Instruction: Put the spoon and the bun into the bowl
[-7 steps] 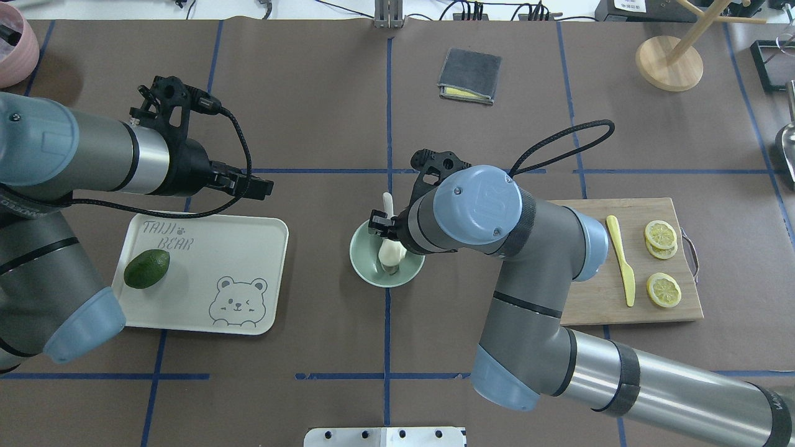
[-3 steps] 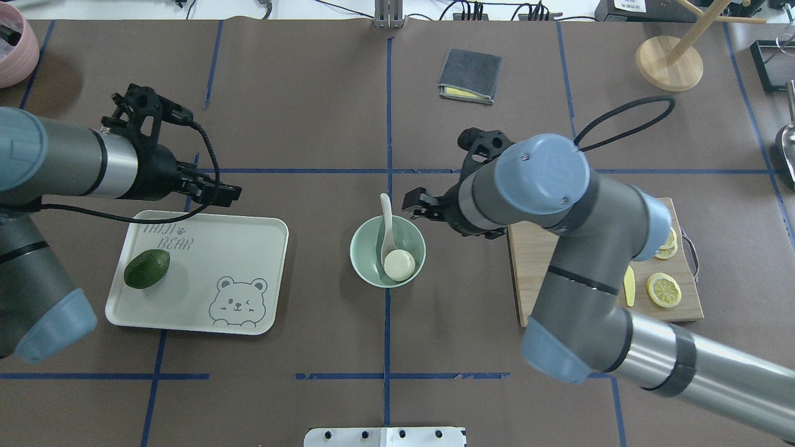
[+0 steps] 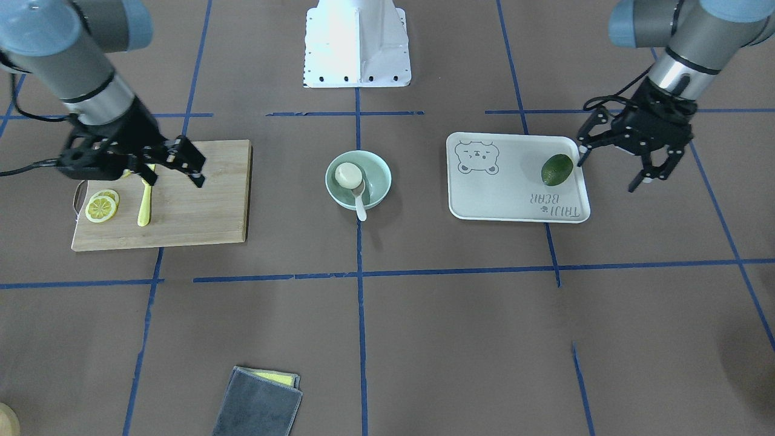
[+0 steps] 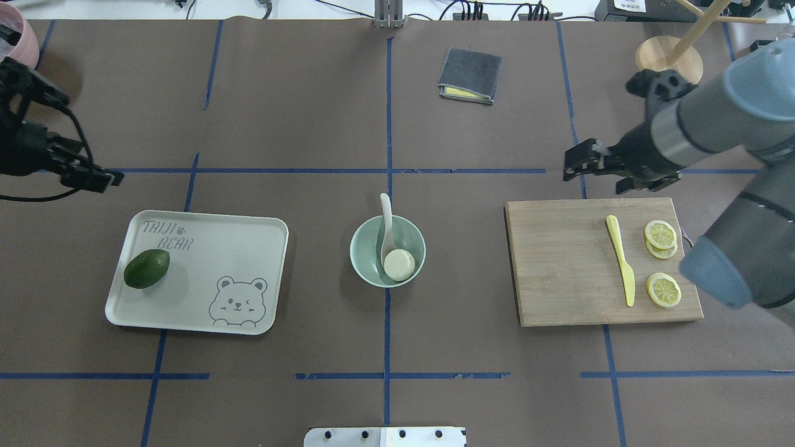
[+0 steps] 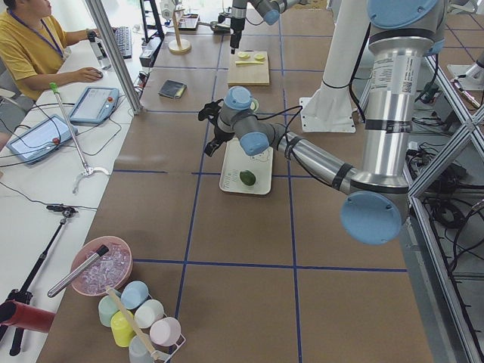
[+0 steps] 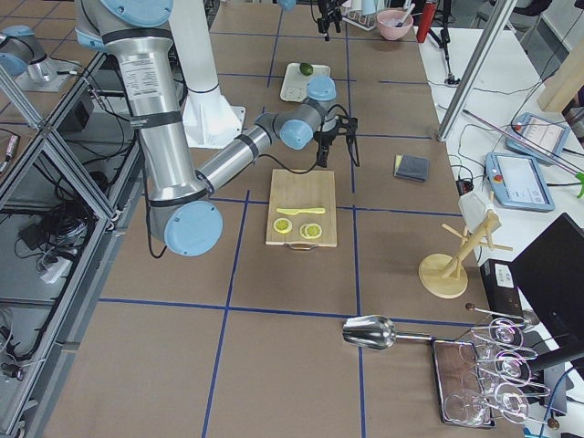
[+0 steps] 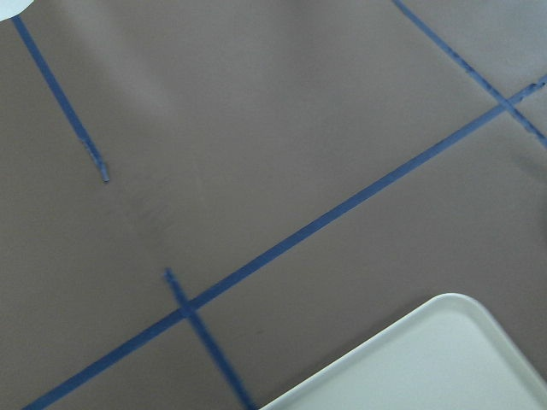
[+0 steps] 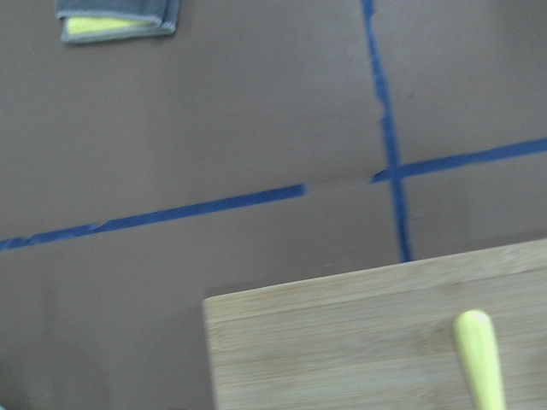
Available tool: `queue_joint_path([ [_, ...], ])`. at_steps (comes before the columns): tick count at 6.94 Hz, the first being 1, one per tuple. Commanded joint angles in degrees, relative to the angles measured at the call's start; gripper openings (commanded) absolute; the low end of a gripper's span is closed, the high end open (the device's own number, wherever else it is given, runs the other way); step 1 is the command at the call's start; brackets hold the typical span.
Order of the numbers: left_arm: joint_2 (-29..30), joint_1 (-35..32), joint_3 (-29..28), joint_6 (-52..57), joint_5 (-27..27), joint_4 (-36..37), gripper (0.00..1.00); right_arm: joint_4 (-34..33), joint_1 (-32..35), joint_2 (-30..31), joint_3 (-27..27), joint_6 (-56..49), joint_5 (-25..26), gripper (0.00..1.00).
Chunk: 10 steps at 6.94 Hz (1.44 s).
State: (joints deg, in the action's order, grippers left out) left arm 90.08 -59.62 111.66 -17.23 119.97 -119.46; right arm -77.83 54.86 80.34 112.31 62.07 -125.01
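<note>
The pale mint-green bowl (image 4: 358,254) stands at the table's middle, also in the front view (image 3: 380,175). The cream-white bun (image 4: 399,264) lies inside it (image 3: 348,175). The off-white spoon (image 4: 386,214) rests with its scoop in the bowl beside the bun and its handle over the far rim (image 3: 360,204). My right gripper (image 4: 590,174) is open and empty above the far edge of the cutting board (image 3: 174,177). My left gripper (image 4: 105,179) is open and empty beyond the tray's far left corner (image 3: 608,174).
A white bear tray (image 4: 248,248) holds an avocado (image 4: 146,268). The wooden cutting board (image 4: 559,267) carries a yellow knife (image 4: 621,257) and lemon slices (image 4: 662,288). A grey cloth (image 4: 470,74), a wooden stand (image 4: 669,62) and a pink bowl (image 4: 12,49) lie at the back.
My right gripper left the bun in the bowl and drew back right to the board's far edge. My left gripper drew back to the left edge.
</note>
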Motion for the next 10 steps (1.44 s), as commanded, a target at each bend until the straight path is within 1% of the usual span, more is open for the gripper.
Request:
queue_joint_path([
  [1,-3.59,-13.7,-6.07,17.23,4.81,1.15,0.99,-6.05,18.19,5.79,-3.12,-27.3,-10.04,1.0],
  [2,-2.9,-19.94,-7.76,23.84,7.79,6.72,0.99,-15.5,24.27,5.88,-4.37,-43.71,-10.08,1.0],
  [3,-2.54,-24.01,-7.6,29.82,8.08,15.05,0.99,-21.25,30.86,6.05,-8.29,-59.97,-10.08,1.0],
  [4,-0.8,-27.09,-7.69,31.19,9.74,25.13,0.99,-22.01,35.01,6.05,-12.86,-70.14,-9.56,1.0],
  [5,-0.87,-27.21,-8.64,31.2,16.1,35.15,1.0,-22.01,37.49,6.23,-16.21,-74.5,-9.55,1.0],
  [6,-1.91,-27.56,-7.78,31.55,17.3,36.04,1.0,-22.01,37.87,7.01,-17.98,-77.59,-9.64,1.0],
  [7,-3.4,-27.48,-7.78,31.73,17.4,35.87,1.0,-21.93,37.87,7.63,-18.26,-77.19,-9.55,1.0],
  [8,-3.51,-27.48,-7.86,31.64,17.4,35.87,1.0,-21.49,37.78,8.77,-19.14,-76.58,-9.9,1.0],
  [9,-3.51,-27.56,-7.6,31.64,17.4,35.87,1.0,-21.4,37.26,9.47,-19.23,-76.57,-9.9,1.0],
  [10,-3.59,-27.56,-8.03,31.47,17.49,35.87,1.0,-21.4,34.99,9.48,-19.32,-76.31,-9.55,1.0],
])
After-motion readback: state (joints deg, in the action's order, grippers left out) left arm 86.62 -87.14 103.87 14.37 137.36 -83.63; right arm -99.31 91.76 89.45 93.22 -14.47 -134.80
